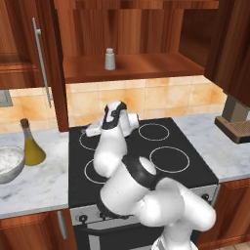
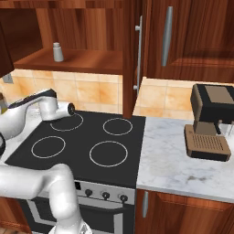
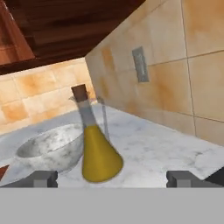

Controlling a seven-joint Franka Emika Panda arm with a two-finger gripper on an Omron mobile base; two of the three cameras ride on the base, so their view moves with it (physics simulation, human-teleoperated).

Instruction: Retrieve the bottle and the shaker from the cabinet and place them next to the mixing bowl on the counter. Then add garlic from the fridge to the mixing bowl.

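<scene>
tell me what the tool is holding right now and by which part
Nothing is held. The tool is open, its fingertips wide apart and short of the bottle, which stands free on the counter beside the mixing bowl.

The round grey-white marble mixing bowl (image 1: 9,163) is cut off by the left base view's left edge. In the right base view, only a sliver of the olive-yellow cone-shaped bottle (image 2: 2,104) shows at the left edge. In the left base view the white arm hides part of the black stovetop (image 1: 146,156). The small pale grey shaker (image 1: 110,59) is too small for detail.
</scene>
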